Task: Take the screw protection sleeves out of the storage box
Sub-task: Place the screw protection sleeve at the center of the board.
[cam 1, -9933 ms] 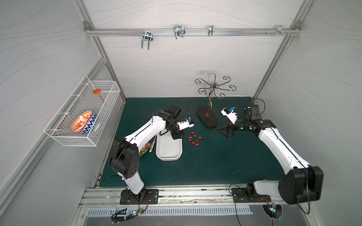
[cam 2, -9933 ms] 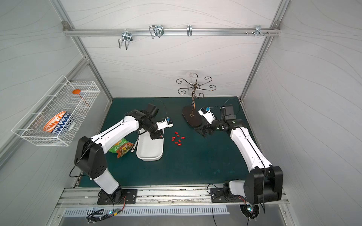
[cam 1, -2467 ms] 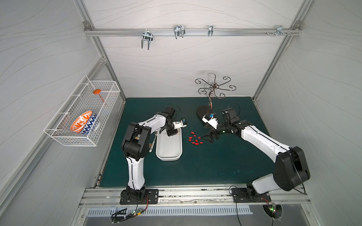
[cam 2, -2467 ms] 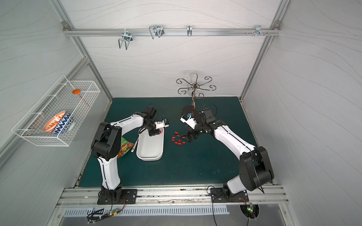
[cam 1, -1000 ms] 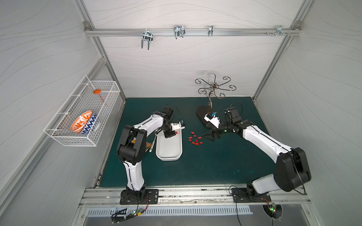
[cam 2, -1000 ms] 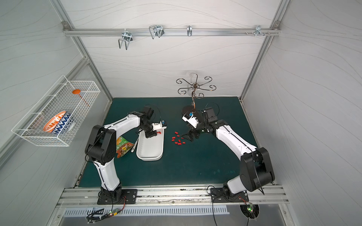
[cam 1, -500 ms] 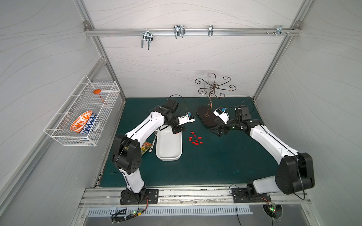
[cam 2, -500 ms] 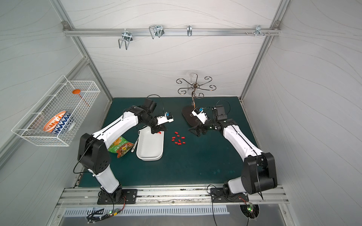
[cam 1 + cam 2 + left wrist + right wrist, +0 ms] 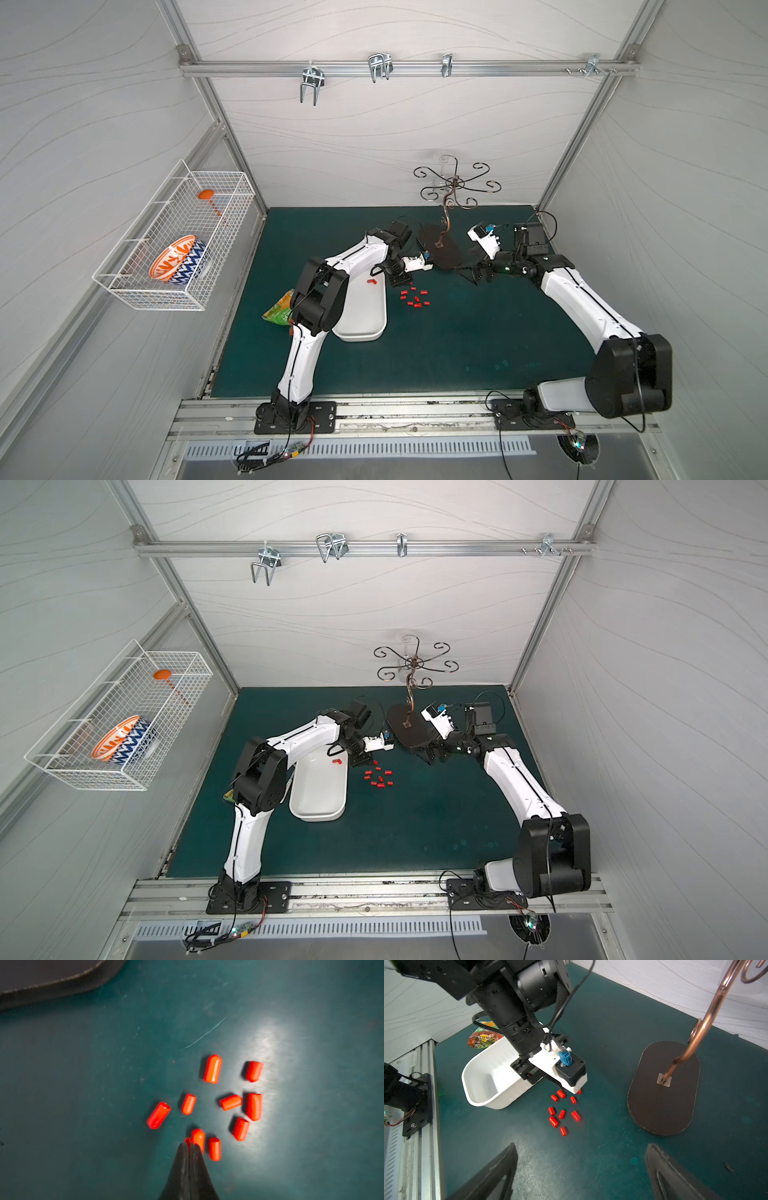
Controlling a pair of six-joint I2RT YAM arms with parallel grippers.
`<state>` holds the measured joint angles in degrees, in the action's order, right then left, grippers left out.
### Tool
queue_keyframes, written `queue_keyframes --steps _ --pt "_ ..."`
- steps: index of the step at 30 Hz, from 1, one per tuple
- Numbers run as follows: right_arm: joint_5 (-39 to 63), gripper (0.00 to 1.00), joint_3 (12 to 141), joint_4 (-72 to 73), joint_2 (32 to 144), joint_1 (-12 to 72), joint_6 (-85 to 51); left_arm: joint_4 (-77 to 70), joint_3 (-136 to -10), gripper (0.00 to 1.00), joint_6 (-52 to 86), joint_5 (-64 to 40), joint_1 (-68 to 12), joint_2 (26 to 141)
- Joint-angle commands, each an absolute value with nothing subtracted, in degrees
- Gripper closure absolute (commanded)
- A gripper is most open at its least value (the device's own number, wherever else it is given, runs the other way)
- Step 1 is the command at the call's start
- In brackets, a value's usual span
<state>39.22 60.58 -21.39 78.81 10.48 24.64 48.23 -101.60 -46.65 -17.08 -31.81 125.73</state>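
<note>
Though tiny, vivid glossy red cylindrical sleeves (image 9: pixel 212 1069)

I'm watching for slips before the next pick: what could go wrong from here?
1. The left gripper, shut on what looks like a red cap, is low over the pile of caps; releasing may knock them rolling.
2. The leftover caps in the white tray are tiny, so a pinch may slip.
3. The open right gripper hovers near the left one and the stand base; reaching in risks a bump.
</note>
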Motion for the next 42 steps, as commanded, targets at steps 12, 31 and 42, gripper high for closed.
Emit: queue_keyframes --steps 12,31,42 --pt "41.4 0.01 60.2 -21.5 78.6 10.3 23.2 51.3 -107.9 0.73 -46.3 -14.0 -32.9 127.0" --pt "40.9 0.01 64.2 -26.9 81.1 19.3 27.8 53.7 -90.7 0.64 -44.1 -19.4 -28.4 103.3" --pt "41.9 0.01 69.9 -30.7 87.8 29.8 28.0 45.8 -71.5 0.45 -40.8 -21.5 -16.2 90.3"
